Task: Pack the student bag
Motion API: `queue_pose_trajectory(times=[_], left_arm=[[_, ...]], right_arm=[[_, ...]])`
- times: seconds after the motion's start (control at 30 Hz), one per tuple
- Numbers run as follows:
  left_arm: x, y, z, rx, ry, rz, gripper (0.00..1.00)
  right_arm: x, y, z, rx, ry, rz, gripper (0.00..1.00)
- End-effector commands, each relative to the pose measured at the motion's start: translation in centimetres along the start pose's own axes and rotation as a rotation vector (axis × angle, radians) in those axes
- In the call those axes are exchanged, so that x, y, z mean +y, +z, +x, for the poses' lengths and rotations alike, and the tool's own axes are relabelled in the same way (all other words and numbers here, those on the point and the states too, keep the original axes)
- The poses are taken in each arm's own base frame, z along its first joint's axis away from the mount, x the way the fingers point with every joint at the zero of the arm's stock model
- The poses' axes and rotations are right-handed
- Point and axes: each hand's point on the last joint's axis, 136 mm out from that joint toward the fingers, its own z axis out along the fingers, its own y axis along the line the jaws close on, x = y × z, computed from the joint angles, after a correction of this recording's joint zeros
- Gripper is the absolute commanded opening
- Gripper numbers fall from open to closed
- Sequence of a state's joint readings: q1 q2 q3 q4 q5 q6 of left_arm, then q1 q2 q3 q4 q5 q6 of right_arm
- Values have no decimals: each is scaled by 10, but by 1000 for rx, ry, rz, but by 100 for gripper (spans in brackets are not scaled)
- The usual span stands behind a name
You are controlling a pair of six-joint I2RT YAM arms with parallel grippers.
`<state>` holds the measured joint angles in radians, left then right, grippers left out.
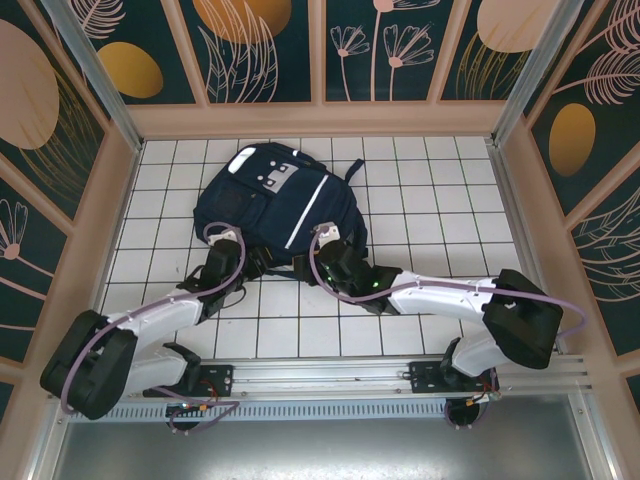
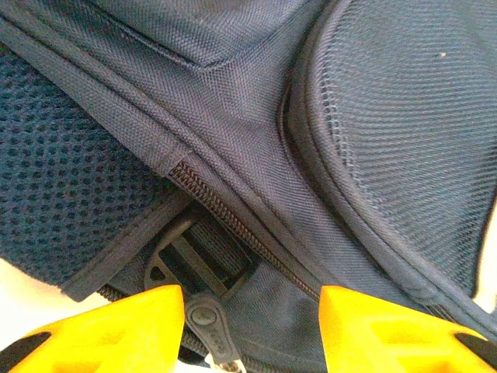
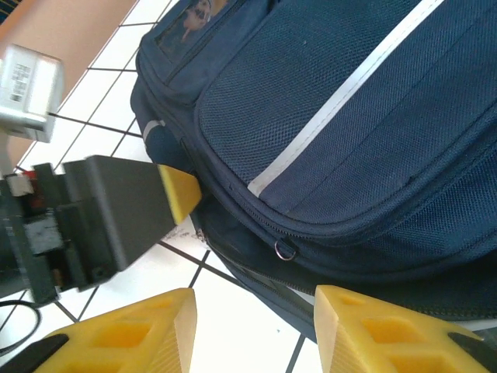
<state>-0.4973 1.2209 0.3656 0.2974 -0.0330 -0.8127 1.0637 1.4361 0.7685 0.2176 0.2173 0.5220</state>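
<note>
Zipper pull [image 2: 206, 322] beside left end effector [image 2: 250, 315]

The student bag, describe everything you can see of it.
The student bag is a navy woven-fabric backpack lying flat, front up, on the white tiled table, top toward the far wall. It has a thin white stripe, grey-white patches near the top, a mesh side panel, a black buckle and a main zipper that looks open. At its near edge the open left gripper straddles a zipper pull and the open right gripper hovers; contact is unclear.
</note>
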Motion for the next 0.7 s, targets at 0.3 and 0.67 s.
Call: queue_pose_trajectory(times=[0.3, 0.67], left_arm=[[-28, 11, 3, 40, 59, 141, 47], [-51, -18, 33, 150, 81, 346, 44]], right_arm=[[-11, -6, -5, -30, 19, 11, 45], [-14, -5, -4, -28, 28, -3, 45]])
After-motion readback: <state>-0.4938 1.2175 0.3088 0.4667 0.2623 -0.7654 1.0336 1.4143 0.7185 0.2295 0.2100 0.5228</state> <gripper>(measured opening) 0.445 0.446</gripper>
